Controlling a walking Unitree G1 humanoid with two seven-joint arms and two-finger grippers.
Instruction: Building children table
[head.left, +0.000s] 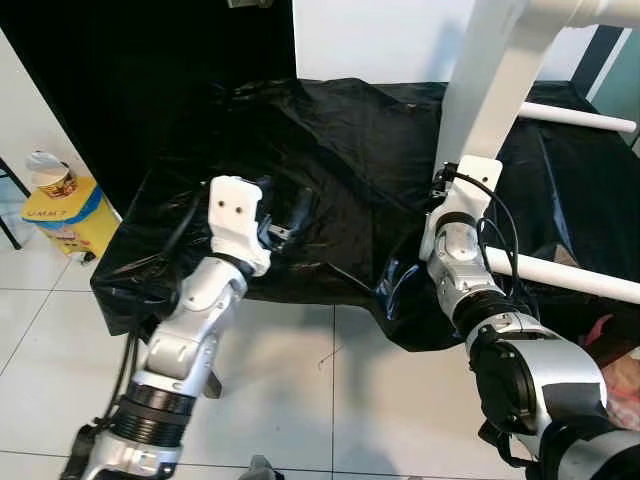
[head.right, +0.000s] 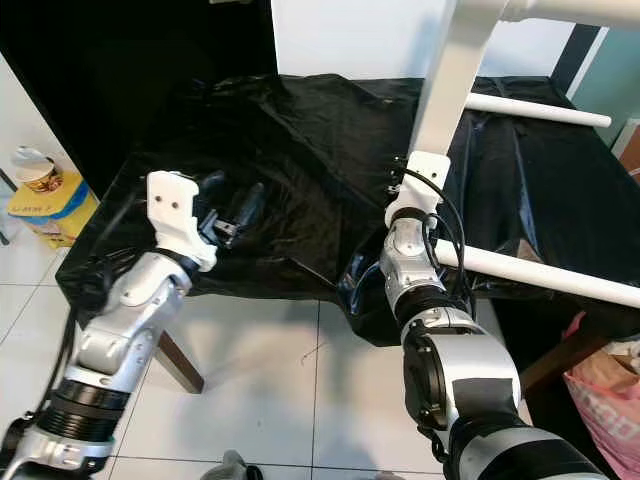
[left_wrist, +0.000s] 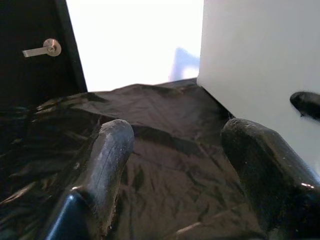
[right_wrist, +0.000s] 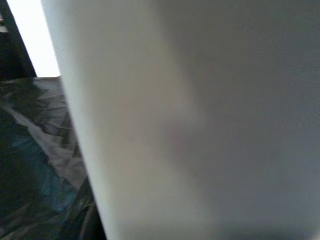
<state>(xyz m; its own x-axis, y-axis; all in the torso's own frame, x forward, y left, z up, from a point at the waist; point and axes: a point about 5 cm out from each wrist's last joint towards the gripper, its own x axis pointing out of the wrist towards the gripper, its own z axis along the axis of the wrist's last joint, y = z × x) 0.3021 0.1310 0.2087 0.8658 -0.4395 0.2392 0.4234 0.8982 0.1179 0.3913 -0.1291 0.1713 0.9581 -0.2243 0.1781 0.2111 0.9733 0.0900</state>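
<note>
1. Left eye view looks down on a tabletop (head.left: 330, 250) draped in crumpled black plastic sheeting (head.left: 340, 150), with pale floor tiles (head.left: 300, 380) in front of it.
2. A white table's top (head.left: 485, 85), a broad flat panel stood on edge, rises at a slant from the right part of the sheeting towards the upper edge of the picture.
3. The right gripper (head.left: 462, 175) is up against the lower end of this panel; its white wrist housing touches the panel, and the right wrist view is taken up almost wholly by the panel's pale surface (right_wrist: 200, 120). Whether the fingers are clamped on the panel or merely beside it cannot be told.
4. Two white round bars (head.left: 575, 117) lie across the sheeting behind and beside the right arm, the nearer one (head.right: 540, 270) running out past the forearm.
5. The left gripper (head.left: 285, 215) hangs low over the left part of the sheeting, well apart from the panel. Its two black fingers (left_wrist: 107, 160) stand spread with nothing between them, only the sheeting beyond.
6. A yellow box (head.left: 65, 215) with a cup (head.left: 55, 178) on top sits on the floor at the far left.
</note>
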